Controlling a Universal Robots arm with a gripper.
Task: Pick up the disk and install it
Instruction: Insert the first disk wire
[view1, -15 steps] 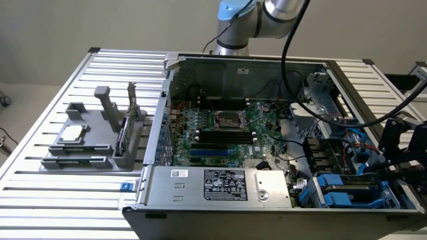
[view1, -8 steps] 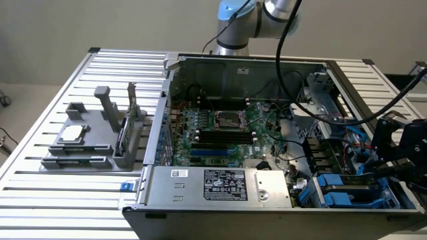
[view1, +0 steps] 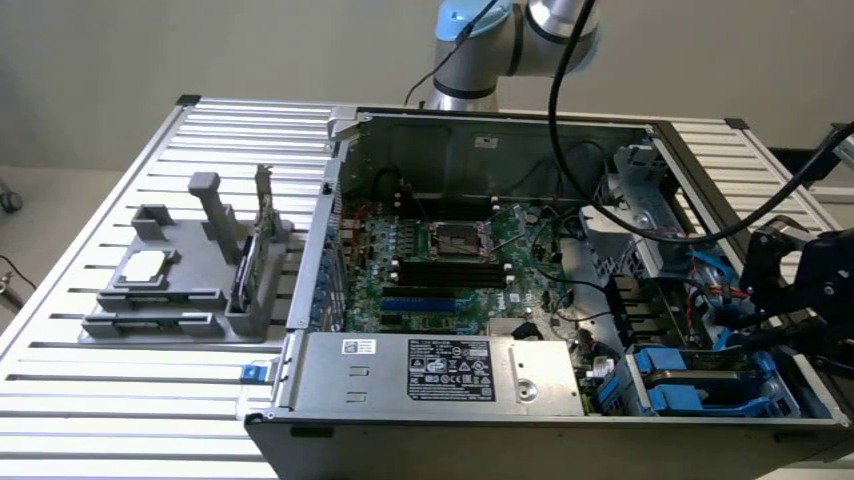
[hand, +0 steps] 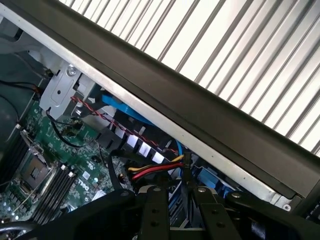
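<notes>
My fingers (hand: 164, 196) hang over the case's (view1: 534, 445) four o'clock corner, a narrow gap between them; whether they grip anything, I cannot tell. The disk (view1: 674, 375), blue-framed, sits in the bay beneath. The motherboard (view1: 441, 250) lies beyond, at nine o'clock.

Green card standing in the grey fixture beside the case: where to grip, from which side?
Take the card by its free top edge, coming straight down. It stands on edge in a slot of the grey fixture, so its lower edge is buried and the fixture's walls flank it; the top is what's exposed. Probably pinch across the thin faces and lift vertically.
</notes>
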